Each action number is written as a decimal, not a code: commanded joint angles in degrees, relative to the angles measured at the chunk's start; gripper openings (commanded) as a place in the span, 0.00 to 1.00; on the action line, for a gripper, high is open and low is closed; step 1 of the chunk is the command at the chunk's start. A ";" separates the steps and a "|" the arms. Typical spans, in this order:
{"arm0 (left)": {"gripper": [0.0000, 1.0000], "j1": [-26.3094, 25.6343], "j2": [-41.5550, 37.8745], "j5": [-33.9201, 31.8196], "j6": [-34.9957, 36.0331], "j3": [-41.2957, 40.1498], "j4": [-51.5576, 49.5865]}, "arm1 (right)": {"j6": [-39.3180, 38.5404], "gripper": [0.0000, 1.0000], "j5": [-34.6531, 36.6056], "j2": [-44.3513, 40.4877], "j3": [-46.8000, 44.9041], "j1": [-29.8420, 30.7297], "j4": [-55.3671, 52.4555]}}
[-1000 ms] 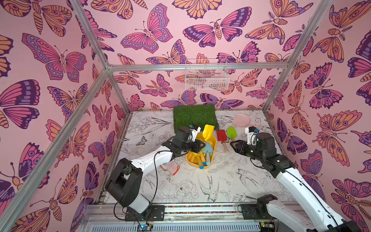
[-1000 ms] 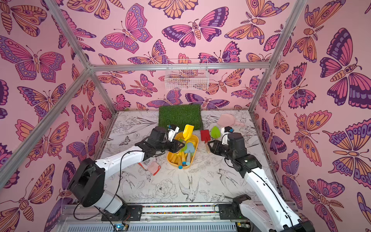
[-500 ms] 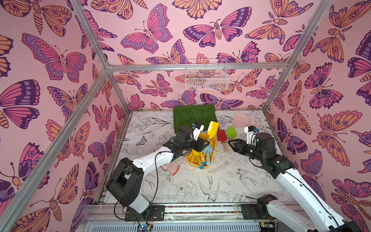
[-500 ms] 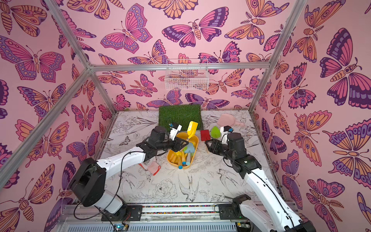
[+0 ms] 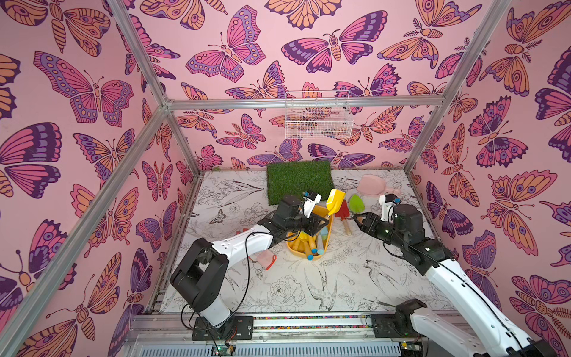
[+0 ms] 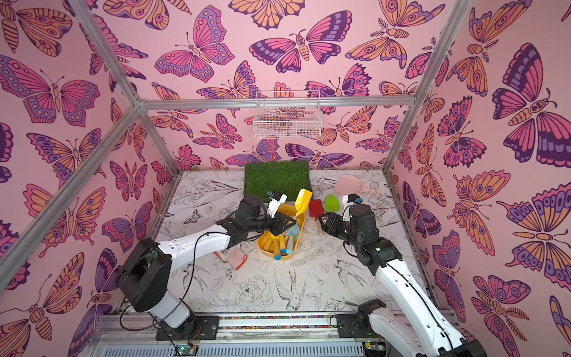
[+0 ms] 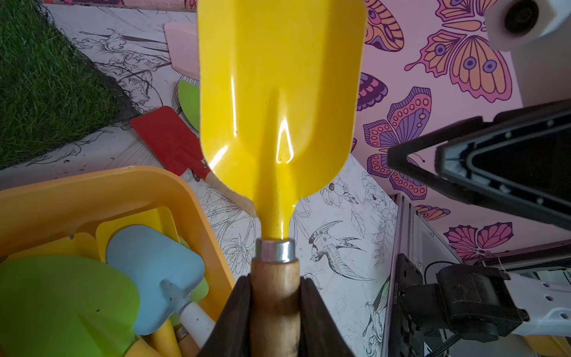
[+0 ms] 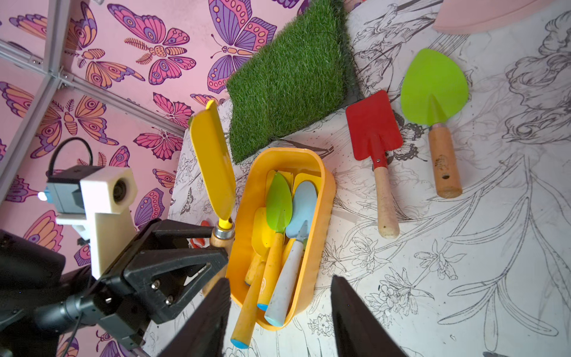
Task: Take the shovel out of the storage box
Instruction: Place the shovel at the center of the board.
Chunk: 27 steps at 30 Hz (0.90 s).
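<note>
Left pincer (image 7: 275,296) clamps yellow shovel (image 7: 278,92) by wooden handle, above storage box (image 8: 327,197); right pincer (image 8: 281,279) gapes empty nearby.

Both top views look down from high above the near edge of the white flower-printed counter (image 5: 278,278). They face the pink butterfly back wall (image 5: 234,136) and take in both arms. The left wrist camera (image 8: 108,191) sits close behind its jaws, sighting along the yellow-bladed wooden-handled shovel (image 7: 278,92). The right wrist camera (image 7: 522,21) looks across the counter from near. Both wrist views share the shallow yellow plastic tray (image 8: 327,191) and the red square-bladed shovel (image 8: 372,126).
</note>
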 commanded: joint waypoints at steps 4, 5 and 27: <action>0.00 -1.09 0.90 2.51 3.72 0.91 3.60 | 4.84 0.56 2.44 2.41 1.98 0.71 1.46; 0.00 -1.28 0.99 2.47 4.13 0.87 3.61 | 4.94 0.56 2.30 3.14 2.41 0.97 1.73; 0.00 -2.99 1.04 3.00 4.18 0.68 3.48 | -1.99 0.23 19.39 15.11 13.20 10.78 -0.75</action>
